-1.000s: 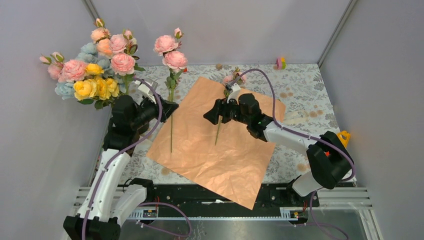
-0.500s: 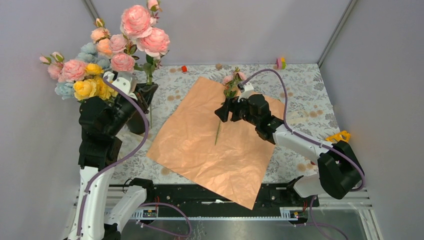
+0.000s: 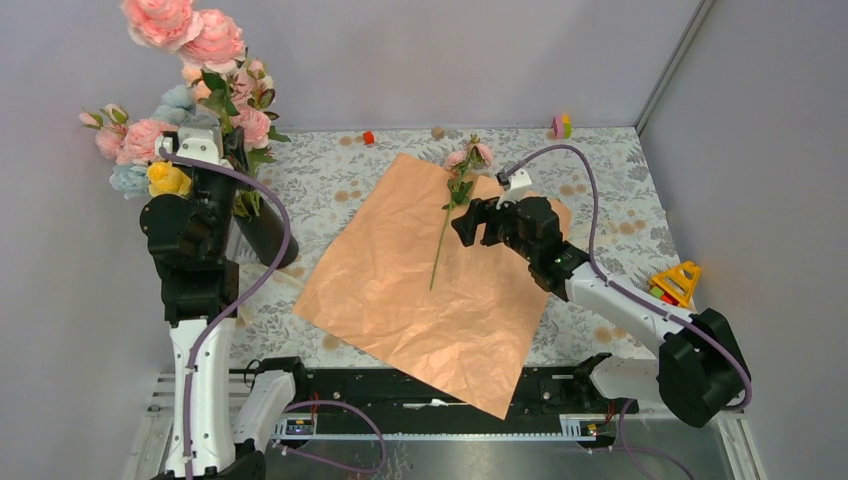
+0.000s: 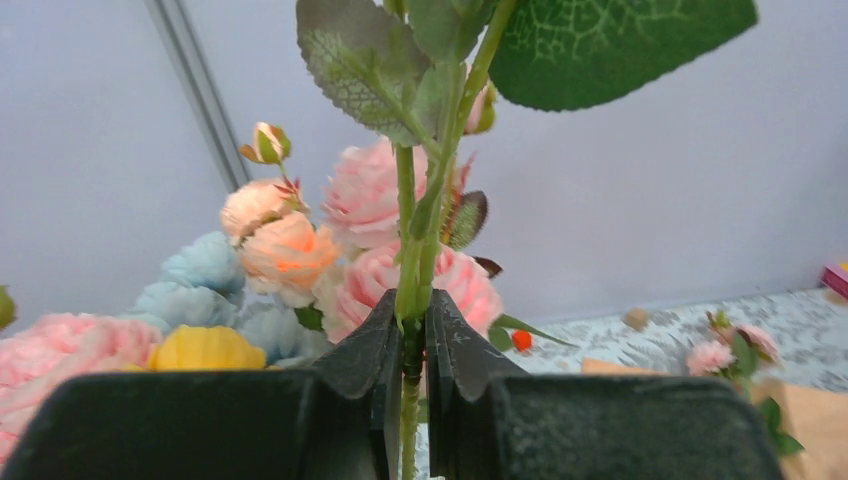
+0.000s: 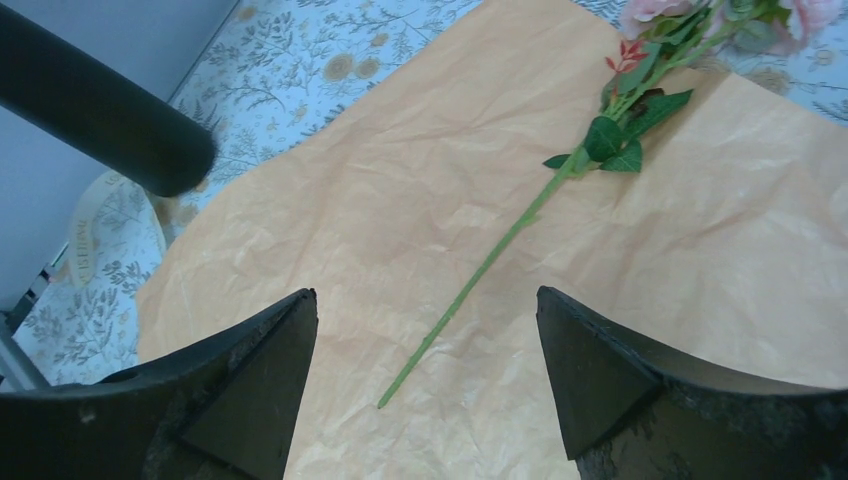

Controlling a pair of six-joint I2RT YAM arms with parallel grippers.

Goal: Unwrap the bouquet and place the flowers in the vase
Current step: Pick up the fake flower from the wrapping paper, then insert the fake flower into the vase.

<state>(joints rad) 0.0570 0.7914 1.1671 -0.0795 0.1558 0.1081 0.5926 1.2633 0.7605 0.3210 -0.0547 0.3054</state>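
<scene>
Pinched tight in left gripper [image 4: 410, 345]: green, leafy rose stem [image 4: 415, 250], pink heads [image 3: 185, 25] high above bunch in matte black vase [image 3: 268, 238]. Spread wide, holding nothing: right gripper [image 5: 425, 330] over thin pink-budded flower [image 5: 603, 138] on crinkled peach paper [image 5: 300, 230].

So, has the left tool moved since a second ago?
Yes. Shut on the pink rose stem, the left tool has swung left, away from the paper's left edge, over to the vase.

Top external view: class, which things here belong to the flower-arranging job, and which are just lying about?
Job: vase; flowers in it; pink rose in the left gripper; wrapping paper; loose rose on it.
Lying about: yellow toy; small red block; pink-and-yellow toy.
</scene>
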